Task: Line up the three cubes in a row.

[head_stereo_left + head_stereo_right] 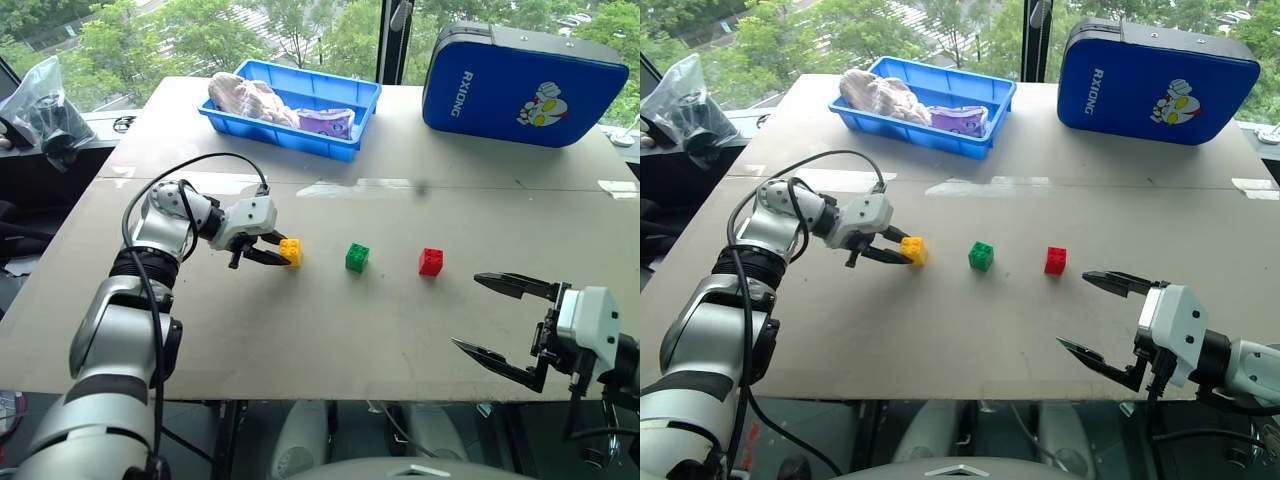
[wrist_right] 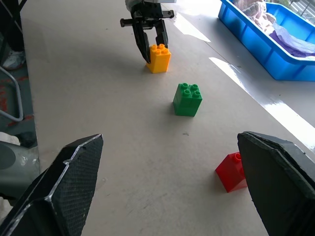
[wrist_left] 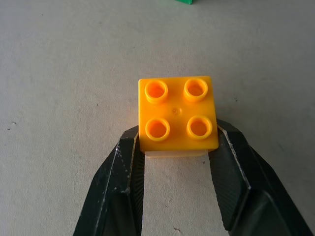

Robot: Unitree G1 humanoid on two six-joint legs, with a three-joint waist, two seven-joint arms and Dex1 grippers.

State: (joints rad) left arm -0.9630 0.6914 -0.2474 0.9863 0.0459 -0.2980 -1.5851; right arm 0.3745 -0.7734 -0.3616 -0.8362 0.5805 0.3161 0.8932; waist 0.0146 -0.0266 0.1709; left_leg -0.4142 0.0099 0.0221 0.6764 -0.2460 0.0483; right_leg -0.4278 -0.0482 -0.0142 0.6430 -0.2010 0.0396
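Three studded cubes stand in a loose row across the middle of the table: the yellow cube (image 1: 290, 251) on the left, the green cube (image 1: 357, 257) in the middle, the red cube (image 1: 431, 262) on the right. My left gripper (image 1: 283, 256) reaches in from the left and is shut on the yellow cube (image 3: 177, 115). Its black fingers (image 3: 125, 172) press the cube's two sides, and the cube rests on the tabletop. My right gripper (image 1: 467, 311) hangs open and empty near the table's front edge, in front of and right of the red cube (image 2: 231, 172).
A blue tray (image 1: 285, 135) with cloth items stands at the back centre. A blue case (image 1: 520, 85) stands at the back right. A clear bag with a dark object (image 1: 45, 110) lies off the table's left side.
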